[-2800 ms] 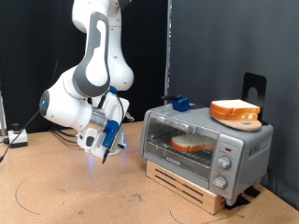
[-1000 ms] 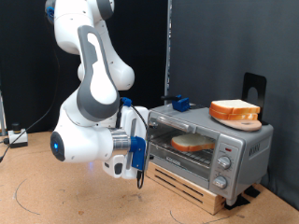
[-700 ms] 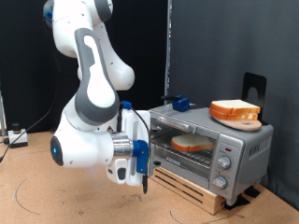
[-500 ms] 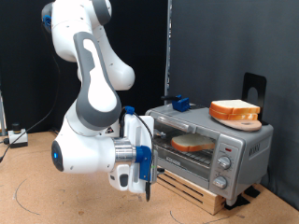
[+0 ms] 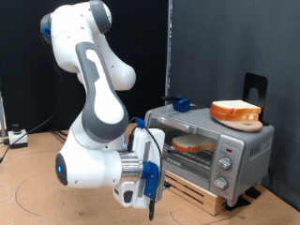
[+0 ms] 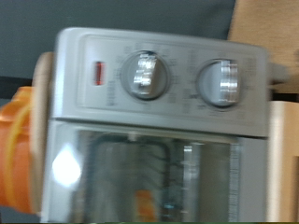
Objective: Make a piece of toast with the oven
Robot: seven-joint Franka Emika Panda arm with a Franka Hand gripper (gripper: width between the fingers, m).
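The silver oven [image 5: 208, 150] stands at the exterior view's right on a wooden crate, its glass door shut. One pale piece of toast [image 5: 192, 143] lies inside on the rack. Two more slices with orange-brown crusts rest stacked on a round wooden dish on the oven's roof. My gripper [image 5: 152, 203] hangs low in front of the oven's left end, fingers pointing nearly level and holding nothing that shows. In the wrist view the oven [image 6: 159, 112] fills the picture, with two round knobs [image 6: 142, 75] and the glass door [image 6: 140, 173]. No fingers show there.
A small blue object [image 5: 180, 103] sits on the oven's roof at its back left. Behind the oven's right end stands a black bracket [image 5: 253, 89]. The bulky white arm [image 5: 94, 141] fills the middle, and the brown table [image 5: 37, 202] stretches to the left.
The arm has swung from the exterior view's left towards the oven. The gripper has travelled right to the oven's lower front. The oven and all three slices have stayed put.
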